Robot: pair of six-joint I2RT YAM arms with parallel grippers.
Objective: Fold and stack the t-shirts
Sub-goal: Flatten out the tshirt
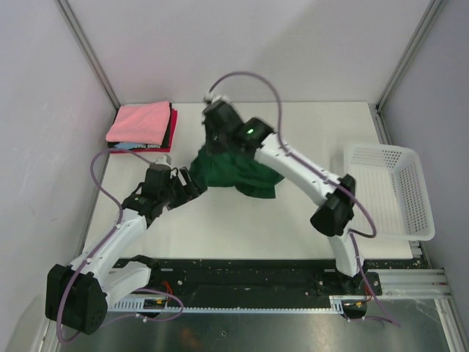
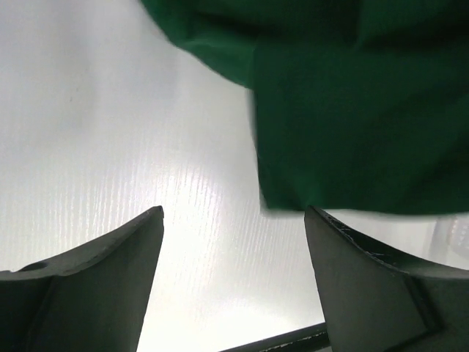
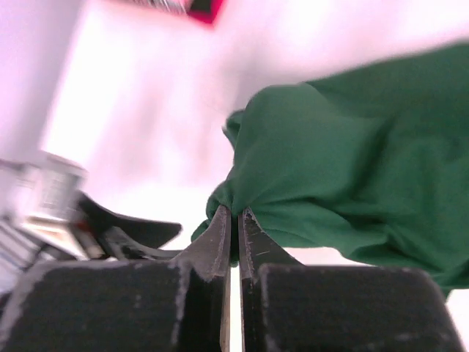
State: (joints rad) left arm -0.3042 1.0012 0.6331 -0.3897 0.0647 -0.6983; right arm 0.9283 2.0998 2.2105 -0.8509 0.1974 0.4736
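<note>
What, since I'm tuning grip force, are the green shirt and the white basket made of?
Green shirt: soft matte cloth, probably a cotton-like knit; it bunches into folds where the right fingers pinch it. Basket: apparently stiff white plastic, moulded as an open mesh that holds its shape.

Left arm [image 1: 110, 246] extends low toward far centre; left gripper [image 2: 234, 216] has its fingers spread apart. Right arm [image 1: 300, 169] reaches far-left; right gripper [image 3: 236, 213] is pinched tight on green shirt [image 3: 330, 169].

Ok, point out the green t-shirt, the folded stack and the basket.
green t-shirt [image 1: 245, 180]: top external view, its bunched middle.
folded stack [image 1: 141, 123]: top external view, the pink top layer.
basket [image 1: 381, 147]: top external view, its far rim.
</note>
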